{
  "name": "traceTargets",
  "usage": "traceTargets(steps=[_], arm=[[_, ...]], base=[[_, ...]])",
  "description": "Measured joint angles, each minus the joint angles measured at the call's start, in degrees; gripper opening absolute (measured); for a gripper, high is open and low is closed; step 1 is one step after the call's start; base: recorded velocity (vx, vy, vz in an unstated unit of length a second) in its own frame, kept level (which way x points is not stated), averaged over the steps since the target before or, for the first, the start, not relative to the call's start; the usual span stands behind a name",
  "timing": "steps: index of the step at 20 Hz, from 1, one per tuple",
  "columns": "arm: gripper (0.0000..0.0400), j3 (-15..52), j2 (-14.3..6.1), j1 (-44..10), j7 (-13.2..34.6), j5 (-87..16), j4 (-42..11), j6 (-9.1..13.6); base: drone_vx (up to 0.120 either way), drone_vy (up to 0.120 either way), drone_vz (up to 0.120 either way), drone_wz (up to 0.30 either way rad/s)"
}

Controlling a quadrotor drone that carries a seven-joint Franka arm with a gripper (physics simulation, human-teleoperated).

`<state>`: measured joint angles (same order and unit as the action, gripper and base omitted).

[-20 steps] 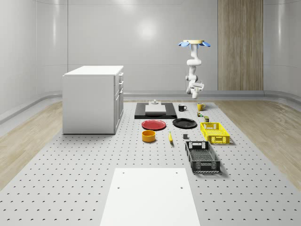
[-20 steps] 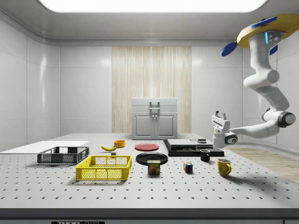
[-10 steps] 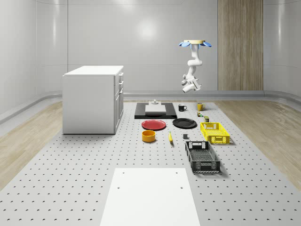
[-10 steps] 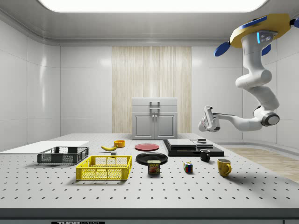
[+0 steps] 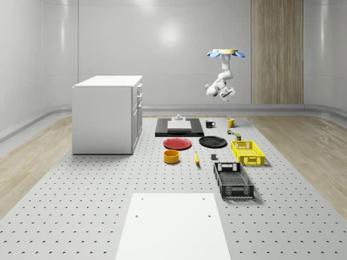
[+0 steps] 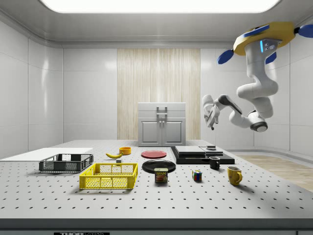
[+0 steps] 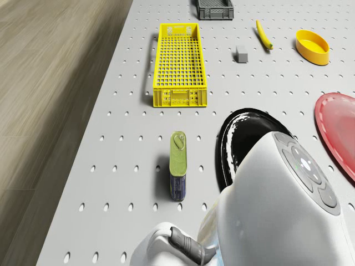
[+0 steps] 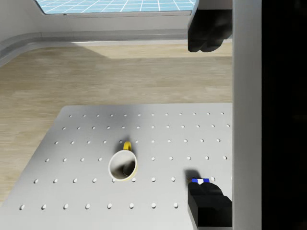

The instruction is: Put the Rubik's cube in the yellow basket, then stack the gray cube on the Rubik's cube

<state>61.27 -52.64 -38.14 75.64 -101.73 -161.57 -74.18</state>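
The drone (image 6: 264,40) hovered high over the bench's (image 6: 205,200) far end, its two-finger claw (image 6: 212,117) aloft with fingers parted, holding nothing. In the side view the small multicoloured Rubik's cube (image 6: 196,176) sat on the bench well below the claw, toward seven o'clock. I counted one Rubik's cube, one small gray cube (image 7: 241,53) and one yellow mesh basket (image 6: 109,176).

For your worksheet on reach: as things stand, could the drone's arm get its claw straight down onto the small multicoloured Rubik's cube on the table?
Probably yes: the multicoloured Rubik's cube stands apart from its neighbours, uncovered from above, though the claw hangs high above the table.
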Motion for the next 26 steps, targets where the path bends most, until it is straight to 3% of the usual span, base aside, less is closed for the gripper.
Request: traceTargets(steps=[5,10,17,22,26], arm=[[0.04,5.87,-3.26,-11.23,7.52,-8.88,-3.38,5.18],[0.04,8.67,-5.77,-17.03,11.35,-11.5,-4.2,7.2],[0.04,10.57,-8.46,-20.55,13.85,-11.77,-4.35,7.07],[0.04,11.39,-10.13,-21.77,14.82,-11.21,-4.29,6.11],[0.04,11.9,-11.39,-22.43,15.39,-10.63,-4.21,5.16]], base=[[0.12,0.0,-0.12,0.0],[0.12,-0.096,-0.12,0.0],[0.011,-0.034,-0.12,0.0],[0.112,0.0,-0.12,0.0],[0.01,0.0,-0.12,0.0]])
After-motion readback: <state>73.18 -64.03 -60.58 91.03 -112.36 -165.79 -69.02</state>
